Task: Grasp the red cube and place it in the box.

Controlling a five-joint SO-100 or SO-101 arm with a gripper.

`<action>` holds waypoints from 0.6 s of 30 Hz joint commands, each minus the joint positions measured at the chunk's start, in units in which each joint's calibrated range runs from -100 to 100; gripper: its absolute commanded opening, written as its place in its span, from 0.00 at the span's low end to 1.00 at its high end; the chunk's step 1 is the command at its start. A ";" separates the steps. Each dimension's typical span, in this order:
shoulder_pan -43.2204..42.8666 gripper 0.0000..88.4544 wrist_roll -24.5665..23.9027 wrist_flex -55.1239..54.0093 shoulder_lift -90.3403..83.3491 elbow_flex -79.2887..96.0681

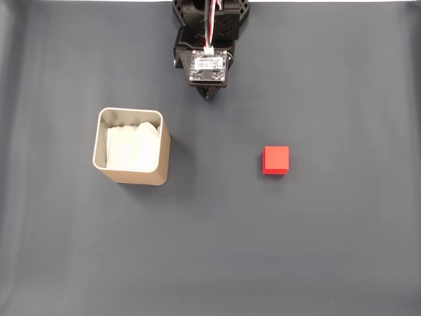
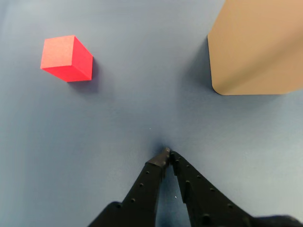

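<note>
Here the claw (image 2: 168, 153) enters the wrist view from 6 o'clock, its two black, pin-dotted fingers tapering until the tips meet, nothing between them. The cube (image 2: 66, 58) lies at 10 o'clock from the tips, matte red with crisp edges, resting flat on the smooth dark grey-blue surface (image 2: 118, 118). The box (image 2: 258, 47) shows a plain tan wall with a rounded corner at 1 o'clock. In the fixed view, the cube (image 1: 275, 160) lies well apart from the box (image 1: 133, 173), at its 3 o'clock; the box has a thin silvery rim and crumpled white lining.
</note>
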 commanded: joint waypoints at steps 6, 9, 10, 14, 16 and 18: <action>-0.50 0.01 2.25 1.63 -0.18 0.73; -0.50 0.01 2.25 1.63 -0.18 0.73; -0.50 0.00 2.25 1.63 -0.18 0.73; -0.50 0.01 2.25 1.63 -0.18 0.73; -0.50 0.01 2.25 1.63 -0.18 0.73; -0.50 0.01 2.25 1.63 -0.18 0.73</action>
